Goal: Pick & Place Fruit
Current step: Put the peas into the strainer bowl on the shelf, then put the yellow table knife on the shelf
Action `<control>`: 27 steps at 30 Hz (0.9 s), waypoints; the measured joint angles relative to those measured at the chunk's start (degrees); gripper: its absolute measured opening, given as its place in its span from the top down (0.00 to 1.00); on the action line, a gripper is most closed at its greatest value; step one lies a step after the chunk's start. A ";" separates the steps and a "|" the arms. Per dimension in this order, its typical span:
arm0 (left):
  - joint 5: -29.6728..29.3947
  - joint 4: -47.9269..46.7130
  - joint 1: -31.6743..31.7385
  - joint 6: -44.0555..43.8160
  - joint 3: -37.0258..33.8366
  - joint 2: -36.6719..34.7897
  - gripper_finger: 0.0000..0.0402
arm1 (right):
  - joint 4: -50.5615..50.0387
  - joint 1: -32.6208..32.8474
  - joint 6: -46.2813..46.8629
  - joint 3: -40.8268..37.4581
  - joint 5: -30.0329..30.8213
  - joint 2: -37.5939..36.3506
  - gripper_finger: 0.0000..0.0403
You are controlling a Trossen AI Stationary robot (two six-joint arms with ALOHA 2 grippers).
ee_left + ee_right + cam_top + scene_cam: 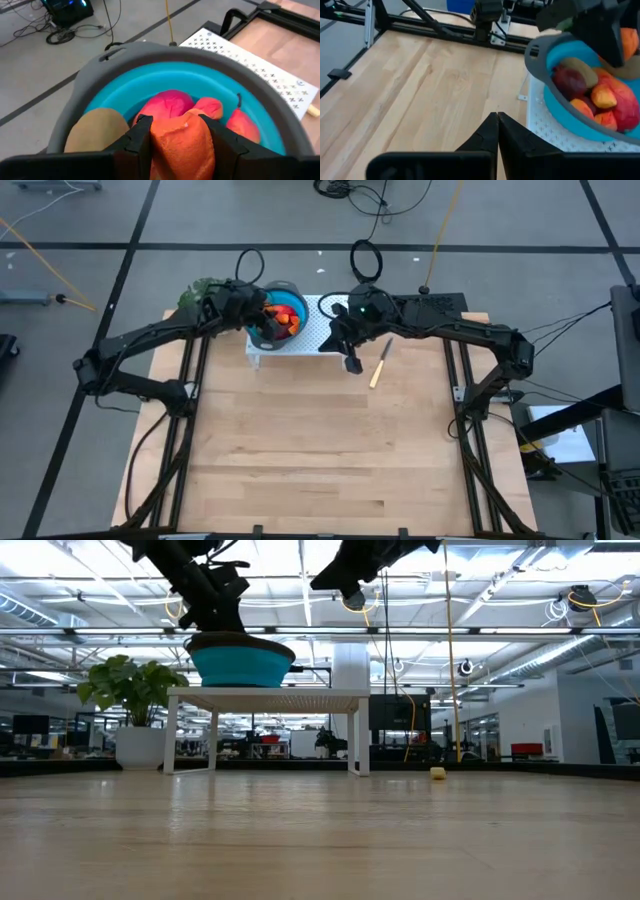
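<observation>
An orange fruit piece [181, 145] sits pinched between the left gripper [175, 137] fingers right over the blue bowl [283, 298] piled with more fruit [592, 90] on the white perforated stand [325, 330], the right gripper [496, 131] empty and pressed closed just beside it, knife [380, 364] lying nearby.

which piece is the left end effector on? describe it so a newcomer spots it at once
Find the white perforated stand at the table's far edge, then the blue bowl with a grey rim on it. The left end effector grips an orange fruit above the pile; it is the only piece between dark fingers, unlike the loose red and olive-brown ones.
</observation>
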 joint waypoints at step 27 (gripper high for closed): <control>6.91 -5.41 0.54 -2.91 0.00 -14.02 0.50 | -19.73 -0.01 18.73 -0.07 23.05 -3.02 1.00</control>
